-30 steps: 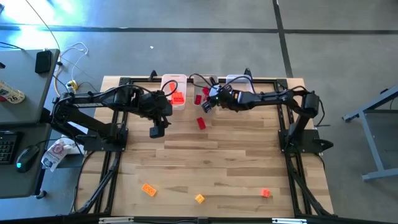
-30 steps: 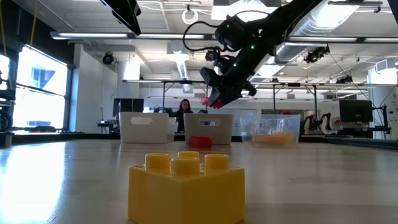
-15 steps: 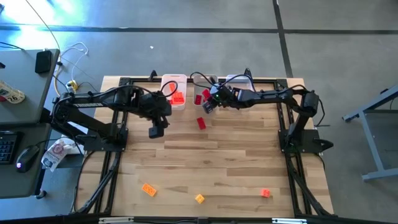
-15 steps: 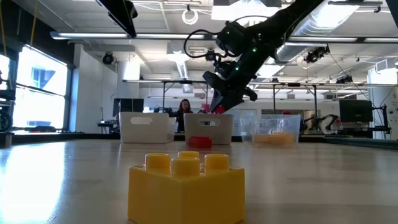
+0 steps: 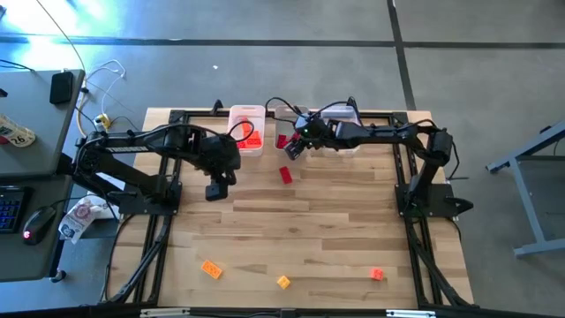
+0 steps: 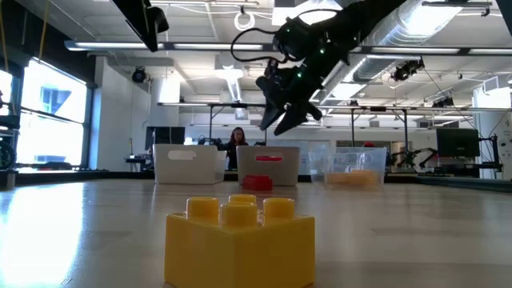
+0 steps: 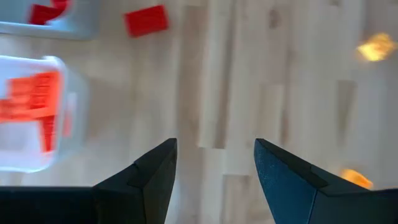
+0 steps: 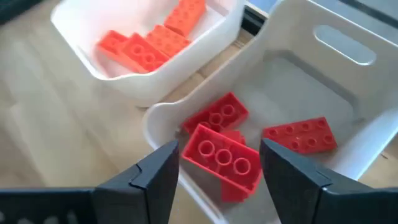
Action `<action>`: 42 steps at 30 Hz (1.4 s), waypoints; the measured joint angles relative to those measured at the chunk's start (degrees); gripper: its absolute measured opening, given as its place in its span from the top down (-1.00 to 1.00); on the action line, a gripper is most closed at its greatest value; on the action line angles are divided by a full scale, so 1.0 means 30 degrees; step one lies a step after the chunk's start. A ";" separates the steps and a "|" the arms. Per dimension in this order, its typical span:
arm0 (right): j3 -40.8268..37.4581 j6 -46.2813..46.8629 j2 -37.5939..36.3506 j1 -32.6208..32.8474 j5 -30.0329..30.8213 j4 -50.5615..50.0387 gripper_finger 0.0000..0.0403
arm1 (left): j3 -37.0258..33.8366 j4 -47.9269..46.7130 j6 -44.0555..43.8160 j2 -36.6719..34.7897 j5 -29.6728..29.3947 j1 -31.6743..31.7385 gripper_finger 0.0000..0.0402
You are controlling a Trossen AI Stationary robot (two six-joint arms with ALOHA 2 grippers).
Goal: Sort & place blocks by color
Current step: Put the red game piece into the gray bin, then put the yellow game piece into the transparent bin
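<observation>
From above, the right gripper hangs open over the middle white plastic bin at the bench's far edge, nothing between its fingers; the left gripper, also open, waits further in from that edge; a small red studded plastic brick lies just in front of the bins; in the right wrist view, four red bricks lie in that bin, orange-red bricks in the neighbouring white bin
</observation>
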 joint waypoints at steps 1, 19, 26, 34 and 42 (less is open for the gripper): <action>0.0381 0.0004 0.0000 0.0053 -0.0231 -0.0491 -0.04 | 0.0000 -0.0049 0.0000 0.0000 0.0391 -0.0055 0.00; 0.3919 0.0410 0.0000 0.2664 0.0607 -0.7772 -0.05 | 0.0000 -0.0761 -0.2336 0.0000 -0.0912 -0.6391 0.00; 0.3919 0.1758 0.0000 0.3685 0.0601 -0.8283 -0.05 | 0.0000 -0.0761 -0.4977 0.0000 -0.2310 -0.9793 0.00; 0.3919 0.3519 0.0000 0.5161 0.0592 -0.8268 -0.05 | 0.0000 -0.0761 -0.8003 -0.0007 -0.4324 -1.3252 0.00; 0.3919 0.4864 0.0000 0.6468 0.0592 -0.8246 -0.05 | 0.0015 -0.0756 -0.9531 0.0999 -0.5377 -1.6099 0.00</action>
